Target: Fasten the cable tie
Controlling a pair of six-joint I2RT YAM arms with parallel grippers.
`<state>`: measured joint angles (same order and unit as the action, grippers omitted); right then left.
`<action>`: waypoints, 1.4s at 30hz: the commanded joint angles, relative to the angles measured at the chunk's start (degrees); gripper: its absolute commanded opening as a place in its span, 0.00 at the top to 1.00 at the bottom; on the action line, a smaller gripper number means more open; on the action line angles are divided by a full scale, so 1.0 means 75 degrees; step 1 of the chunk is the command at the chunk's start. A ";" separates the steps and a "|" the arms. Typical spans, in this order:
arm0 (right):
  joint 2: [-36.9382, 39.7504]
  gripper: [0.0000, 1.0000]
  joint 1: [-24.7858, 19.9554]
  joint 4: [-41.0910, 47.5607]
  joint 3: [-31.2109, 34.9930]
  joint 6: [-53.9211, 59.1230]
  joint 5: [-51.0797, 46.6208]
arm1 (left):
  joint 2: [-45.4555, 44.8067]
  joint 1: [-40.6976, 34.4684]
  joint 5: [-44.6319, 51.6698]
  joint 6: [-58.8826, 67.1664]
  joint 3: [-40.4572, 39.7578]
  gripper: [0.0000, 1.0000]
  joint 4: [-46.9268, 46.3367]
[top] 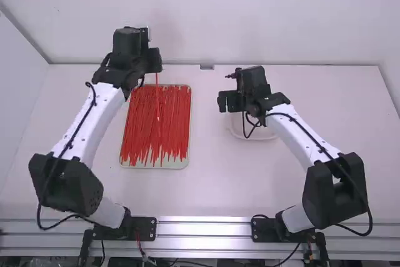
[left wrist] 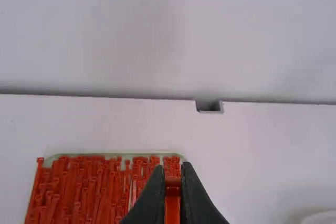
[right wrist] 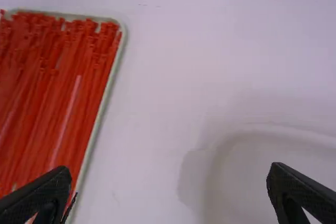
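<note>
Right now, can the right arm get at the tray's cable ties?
Probably yes: the right gripper hangs open by the white dish, bare table lies between it and the tray, and the left gripper sits at the far end.

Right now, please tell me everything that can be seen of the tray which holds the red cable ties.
The tray is a flat rectangle with rounded corners and a low pale rim, plastic by its look. It lies level on the white table, left of the middle, its long sides running away from the camera. Red cable ties lie lengthwise in it and hide almost all its floor. The left claw, shut on a single tie, hangs over its far end.
</note>
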<state>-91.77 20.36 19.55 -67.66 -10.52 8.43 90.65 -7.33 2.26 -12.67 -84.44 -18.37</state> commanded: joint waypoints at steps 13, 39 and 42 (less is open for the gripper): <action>0.0020 0.00 -0.0009 -0.0903 -0.0242 -0.0023 0.4007 | -0.2975 -0.0023 0.1495 -0.1440 0.4167 0.98 0.3331; 0.0020 0.23 0.1003 -0.1411 -0.0242 0.0239 0.5088 | -0.2958 -0.1888 0.0306 -0.2314 0.3952 0.98 0.3966; 0.0020 0.52 0.1043 -0.1411 -0.0242 0.0230 0.5097 | -0.2958 -0.1888 0.0370 -0.2396 0.3952 0.98 0.4010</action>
<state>-91.74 28.03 9.13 -67.66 -8.78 46.52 69.10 -21.28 4.21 -29.85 -52.93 11.33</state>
